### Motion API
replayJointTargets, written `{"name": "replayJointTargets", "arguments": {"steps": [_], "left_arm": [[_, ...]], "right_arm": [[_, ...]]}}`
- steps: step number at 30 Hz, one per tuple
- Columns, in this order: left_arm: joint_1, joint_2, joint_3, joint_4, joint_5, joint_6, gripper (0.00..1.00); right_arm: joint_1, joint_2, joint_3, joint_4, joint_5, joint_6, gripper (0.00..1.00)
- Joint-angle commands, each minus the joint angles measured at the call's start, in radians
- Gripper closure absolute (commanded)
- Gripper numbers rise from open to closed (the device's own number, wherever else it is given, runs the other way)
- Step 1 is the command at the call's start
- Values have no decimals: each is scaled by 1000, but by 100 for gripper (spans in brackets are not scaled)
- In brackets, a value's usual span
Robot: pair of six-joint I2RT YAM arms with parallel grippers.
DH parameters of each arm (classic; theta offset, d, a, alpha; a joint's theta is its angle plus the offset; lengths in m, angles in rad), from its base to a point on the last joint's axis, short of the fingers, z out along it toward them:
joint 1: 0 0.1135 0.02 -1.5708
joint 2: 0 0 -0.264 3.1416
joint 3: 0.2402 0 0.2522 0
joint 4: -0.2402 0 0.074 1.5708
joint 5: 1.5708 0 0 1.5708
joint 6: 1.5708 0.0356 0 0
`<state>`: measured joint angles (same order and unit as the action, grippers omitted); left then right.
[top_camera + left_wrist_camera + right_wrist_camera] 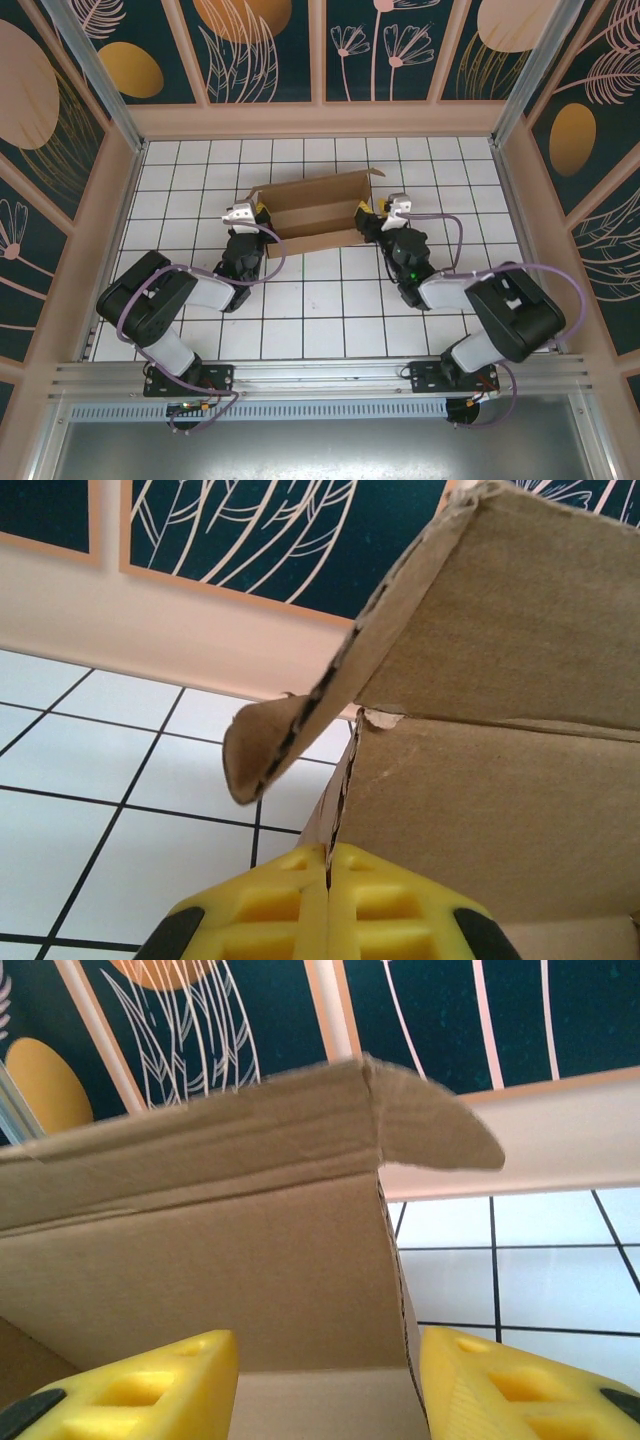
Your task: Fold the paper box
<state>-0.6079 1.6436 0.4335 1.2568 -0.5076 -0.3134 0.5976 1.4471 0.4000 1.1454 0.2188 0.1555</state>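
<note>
The box (315, 210) sat near the centre of the surface (320, 300). Judged light, thin, stiff only at creases, tear-prone: grip wall edges. Left end effector (328, 880) was clamped on one end wall; right end effector (330, 1360) stood open astride the other.

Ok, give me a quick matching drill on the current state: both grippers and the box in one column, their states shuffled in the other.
Things:
1. left gripper
2. right gripper
3. paper box

States:
A. fingers apart, at the box's end wall
B. walls standing, top open, on the tiles
C. fingers closed together on a cardboard edge

Pairs: 1-C, 2-A, 3-B
</note>
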Motion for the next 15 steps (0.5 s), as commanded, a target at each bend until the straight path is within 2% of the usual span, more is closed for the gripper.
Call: {"name": "replayJointTargets", "arguments": {"steps": [1,4,8,11,15], "left_arm": [[-5,-5,-20,-9,37,46,100],[-4,-9,-26,-1,55,70,100],[-5,-7,-40,21,116,116,100],[-5,-7,-57,52,149,150,100],[-6,-11,-76,85,215,198,100]], "right_arm": [[1,-129,-24,-113,-43,-8,49],[5,-296,-10,-279,-72,-15,50],[0,-448,100,-534,-43,-12,52],[0,-458,237,-716,-34,14,55],[-5,-364,431,-883,-56,-2,56]]}}
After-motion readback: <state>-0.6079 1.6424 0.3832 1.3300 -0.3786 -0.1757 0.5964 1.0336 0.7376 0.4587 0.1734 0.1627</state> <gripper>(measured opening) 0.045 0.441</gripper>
